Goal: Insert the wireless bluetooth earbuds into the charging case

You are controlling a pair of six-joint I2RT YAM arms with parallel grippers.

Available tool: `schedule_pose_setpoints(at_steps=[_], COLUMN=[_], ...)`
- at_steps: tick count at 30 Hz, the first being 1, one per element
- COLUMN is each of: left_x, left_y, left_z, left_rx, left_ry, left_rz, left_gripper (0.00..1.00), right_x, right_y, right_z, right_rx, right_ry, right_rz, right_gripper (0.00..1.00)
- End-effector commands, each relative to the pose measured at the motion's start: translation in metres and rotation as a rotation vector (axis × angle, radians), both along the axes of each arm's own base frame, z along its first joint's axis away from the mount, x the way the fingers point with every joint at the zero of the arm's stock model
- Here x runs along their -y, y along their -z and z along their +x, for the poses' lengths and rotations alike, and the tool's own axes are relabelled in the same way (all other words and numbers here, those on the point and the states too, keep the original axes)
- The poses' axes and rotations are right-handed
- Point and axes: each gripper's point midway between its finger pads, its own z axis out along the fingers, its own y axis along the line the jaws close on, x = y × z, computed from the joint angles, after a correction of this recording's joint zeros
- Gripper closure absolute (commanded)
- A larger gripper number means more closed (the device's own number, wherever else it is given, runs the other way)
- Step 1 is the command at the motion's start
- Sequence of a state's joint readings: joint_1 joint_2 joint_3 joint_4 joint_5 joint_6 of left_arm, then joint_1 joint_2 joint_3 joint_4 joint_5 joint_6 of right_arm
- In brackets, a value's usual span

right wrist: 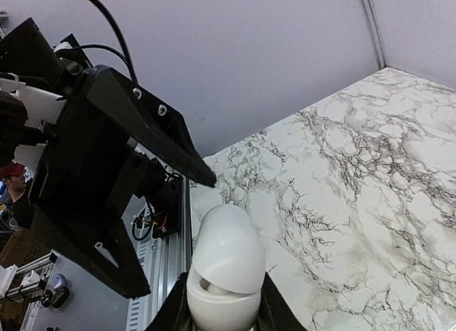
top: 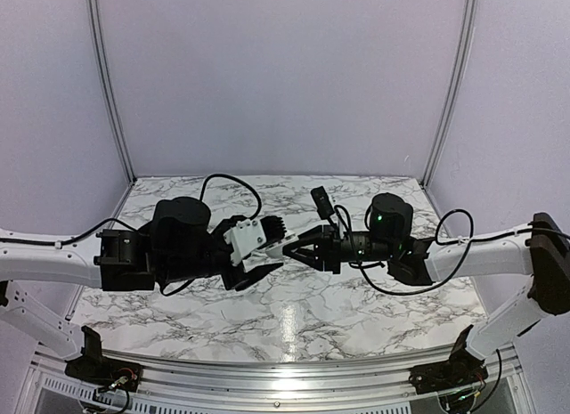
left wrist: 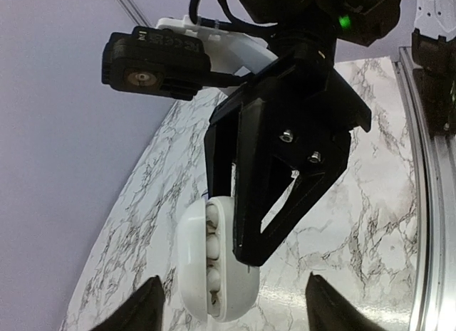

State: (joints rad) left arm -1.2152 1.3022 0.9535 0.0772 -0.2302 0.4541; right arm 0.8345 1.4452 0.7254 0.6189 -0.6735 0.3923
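The two arms meet nose to nose above the middle of the marble desk (top: 356, 316), about halfway between its left and right edges and clear of its surface.

The right pincer (right wrist: 224, 313) is clamped on the charging case (right wrist: 226, 263), a white egg-shaped shell. Its two black fingers press the shell's lower part from either side. The case hangs in the air with nothing under it, and its rounded lid end points towards the left arm. The lid stands slightly ajar, leaving a narrow dark slit between the two halves.

From the left wrist view, the opening of the case shows a row of small whitish rounded shapes (left wrist: 211, 245) set inside it. They look like the wireless bluetooth earbuds, though the view is too tight to be sure.

The left pincer (left wrist: 235, 304) is spread wide and grips nothing. Its two dark fingertips (left wrist: 146, 306) stand on either side of the case's end, apart from it and not touching.

In the top view the case is partly hidden where the two pincers meet. Cables loop over both wrists.
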Motion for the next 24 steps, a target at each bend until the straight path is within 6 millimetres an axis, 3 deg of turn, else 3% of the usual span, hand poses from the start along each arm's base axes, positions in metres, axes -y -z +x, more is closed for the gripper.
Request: schedule_pose_setpoints(at_steps=[1, 10, 13, 17, 21, 24], left_x=[-0.002, -0.009, -0.006, -0.004, -0.003, 0.0], left_y=[-0.039, -0.048, -0.048, -0.037, -0.027, -0.019], left_z=[-0.011, -0.011, -0.013, -0.01, 0.003, 0.006], left_rx=[-0.122, -0.249, -0.279, -0.251, -0.198, -0.157], left_ry=[0.141, 0.215, 0.241, 0.238, 0.174, 0.146], left_rz=[-0.181, -0.25, -0.252, -0.205, -0.147, -0.097], left_gripper=[0.41, 0.64, 0.55, 0.33, 0.24, 0.23], right_x=[0.001, 0.002, 0.001, 0.0, -0.003, -0.003], right_y=[-0.035, -0.034, -0.035, -0.034, -0.037, -0.038], right_z=[-0.009, -0.017, -0.017, -0.009, -0.007, -0.006], right_rx=[0.149, 0.21, 0.215, 0.184, 0.144, 0.116], right_ry=[-0.034, -0.078, -0.08, -0.046, -0.039, -0.031], right_rz=[0.07, 0.053, 0.052, 0.039, 0.051, 0.063], right_gripper=[1.0, 1.0, 1.0, 1.0, 1.0, 1.0])
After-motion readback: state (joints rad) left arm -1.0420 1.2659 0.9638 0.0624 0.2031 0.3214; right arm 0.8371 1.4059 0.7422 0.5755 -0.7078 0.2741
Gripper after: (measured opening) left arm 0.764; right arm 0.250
